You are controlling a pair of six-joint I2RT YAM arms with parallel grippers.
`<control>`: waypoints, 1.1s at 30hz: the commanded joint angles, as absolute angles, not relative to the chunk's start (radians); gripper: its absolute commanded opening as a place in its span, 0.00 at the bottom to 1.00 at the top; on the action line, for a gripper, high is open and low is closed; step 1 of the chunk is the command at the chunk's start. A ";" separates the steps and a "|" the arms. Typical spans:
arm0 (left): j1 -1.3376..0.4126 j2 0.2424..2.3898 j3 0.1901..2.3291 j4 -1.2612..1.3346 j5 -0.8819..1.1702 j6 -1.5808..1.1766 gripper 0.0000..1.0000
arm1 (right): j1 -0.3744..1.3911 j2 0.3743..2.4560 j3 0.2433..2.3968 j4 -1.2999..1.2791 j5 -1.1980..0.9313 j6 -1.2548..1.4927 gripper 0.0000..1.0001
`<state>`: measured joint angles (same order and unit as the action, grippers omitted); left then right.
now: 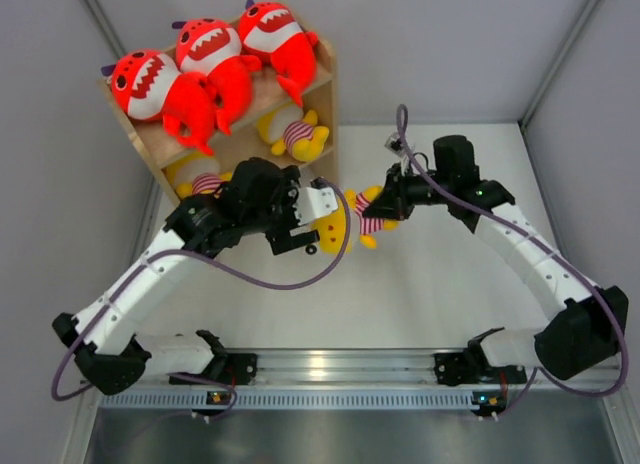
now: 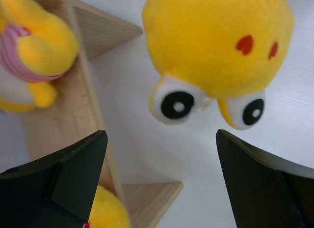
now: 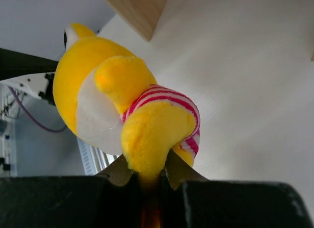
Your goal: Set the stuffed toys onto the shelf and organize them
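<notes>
The light-wood shelf point(image 1: 324, 104) stands at the back left. Three red sharks point(image 1: 210, 49) lie on its upper tier. Two yellow dolls point(image 1: 293, 132) sit in the lower tier; both show in the left wrist view point(image 2: 34, 56). My right gripper point(image 1: 385, 206) is shut on a leg of a third yellow doll point(image 1: 362, 220) and holds it above the table, right of the shelf point(image 3: 142, 120). My left gripper point(image 1: 318, 229) is open and empty. It sits just short of that doll's head point(image 2: 216, 41), with both fingertips point(image 2: 88, 154) apart from it.
The shelf's wooden edges point(image 2: 73, 105) lie right beside my left fingers. Grey walls close in the white table point(image 1: 450, 274) at the back and sides. A metal rail point(image 1: 340, 369) with the arm bases runs along the near edge.
</notes>
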<state>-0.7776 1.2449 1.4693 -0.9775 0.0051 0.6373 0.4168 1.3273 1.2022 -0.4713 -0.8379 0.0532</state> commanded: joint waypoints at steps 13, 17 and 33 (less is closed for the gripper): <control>-0.586 0.985 1.878 -0.976 -0.145 0.465 0.98 | 0.689 1.041 0.923 0.250 0.112 1.203 0.00; -0.548 0.945 1.887 -0.976 -0.172 0.457 0.99 | 0.761 1.136 0.997 0.304 0.169 1.317 0.00; -0.508 0.845 1.852 -0.977 -0.160 0.465 0.99 | 0.899 1.508 1.316 0.210 0.279 1.401 0.00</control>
